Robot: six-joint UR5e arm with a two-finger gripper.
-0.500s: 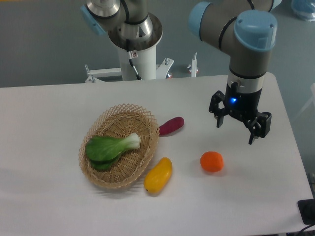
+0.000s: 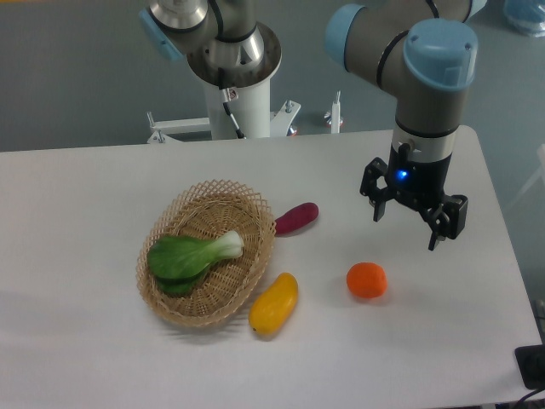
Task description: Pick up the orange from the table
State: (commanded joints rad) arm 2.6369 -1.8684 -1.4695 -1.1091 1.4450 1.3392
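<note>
The orange point(image 2: 367, 280) is seen lying free on the white counter point(image 2: 85, 204), toward the right half, apart from everything else; the pincer point(image 2: 414, 227) is held wide, nothing between its fingers, hanging above the counter up and to the right of the fruit and not over it; nothing is grasped, so the pick is judged not yet begun; a sideways shift toward the fruit and a descent are judged to be needed first; risks from here: the orange is round and smooth, so if the pincer is lowered off-centre one finger could strike its top or side and it could be rolled away across the counter; if the fingers are closed too high on the curve, the fruit could be squeezed out downward; if lowered too far, the fingertips could be driven into the counter; the yellow mango-like fruit point(image 2: 274, 303) lies to the left, next to the wicker basket point(image 2: 170, 300) holding a bok choy point(image 2: 192, 255), and a purple sweet potato point(image 2: 296, 218) is just beside the basket rim; all are well apart from the orange, so collision with them is judged unlikely.
</note>
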